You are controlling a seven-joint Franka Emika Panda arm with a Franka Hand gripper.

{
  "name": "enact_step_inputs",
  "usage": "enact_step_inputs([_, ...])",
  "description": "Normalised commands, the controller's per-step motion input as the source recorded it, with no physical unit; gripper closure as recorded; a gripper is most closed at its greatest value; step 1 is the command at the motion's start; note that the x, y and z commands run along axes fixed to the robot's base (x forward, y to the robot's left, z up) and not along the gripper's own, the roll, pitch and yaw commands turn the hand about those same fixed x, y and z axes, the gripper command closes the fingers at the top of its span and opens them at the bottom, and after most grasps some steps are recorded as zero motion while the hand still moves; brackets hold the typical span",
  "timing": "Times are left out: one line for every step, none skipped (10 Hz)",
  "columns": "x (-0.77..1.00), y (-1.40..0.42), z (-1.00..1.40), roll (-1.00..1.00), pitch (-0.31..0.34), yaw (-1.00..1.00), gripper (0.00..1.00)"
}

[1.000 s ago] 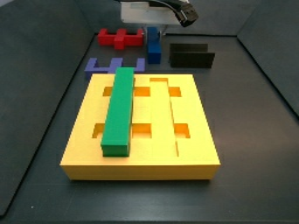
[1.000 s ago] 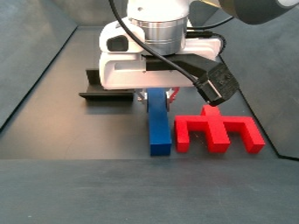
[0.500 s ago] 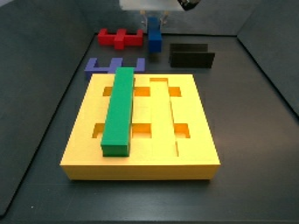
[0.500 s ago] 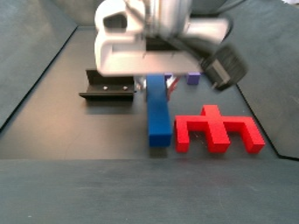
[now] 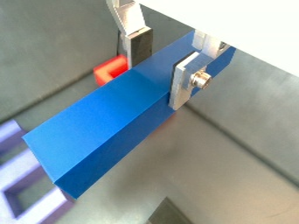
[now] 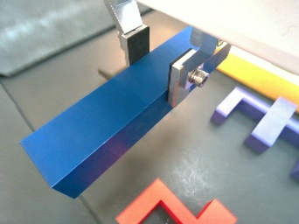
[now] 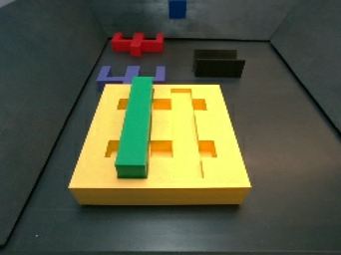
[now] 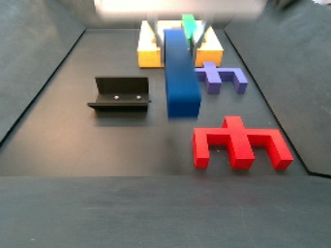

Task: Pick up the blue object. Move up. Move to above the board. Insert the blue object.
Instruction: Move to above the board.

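The gripper (image 5: 163, 54), jaws clamping the blue object (image 5: 128, 114), is now carrying it clear of the floor, higher than 1 s ago, completing the lift before travelling to the board (image 7: 163, 140).

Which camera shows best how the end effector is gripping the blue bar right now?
Either wrist view: in both, the end effector has its silver fingers pressed on both sides of the blue object. A side view shows the whole bar hanging clear of the floor; the other shows only its tip.
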Motion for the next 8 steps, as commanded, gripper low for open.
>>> enact_step_inputs([0.01,0.00,1.40,0.01,0.046,0.00,1.00])
enact_step_inputs([0.00,0.00,1.40,0.00,0.059,0.00,1.00])
enact_step_inputs([-0.01,-0.01,1.40,0.02,0.070,0.01,1.00])
enact_step_inputs([0.02,-0.01,0.69,0.01,0.060,0.00,1.00])
enact_step_inputs([0.04,0.01,0.24,0.01,0.074,0.00,1.00])
enact_step_inputs([-0.09,-1.40,0.16,0.10,0.285,-0.23,1.00])
enact_step_inputs([-0.10,-1.40,0.16,0.11,0.267,-0.20,1.00])
enact_step_inputs([-0.11,-1.40,0.16,0.11,0.141,-0.08,1.00])
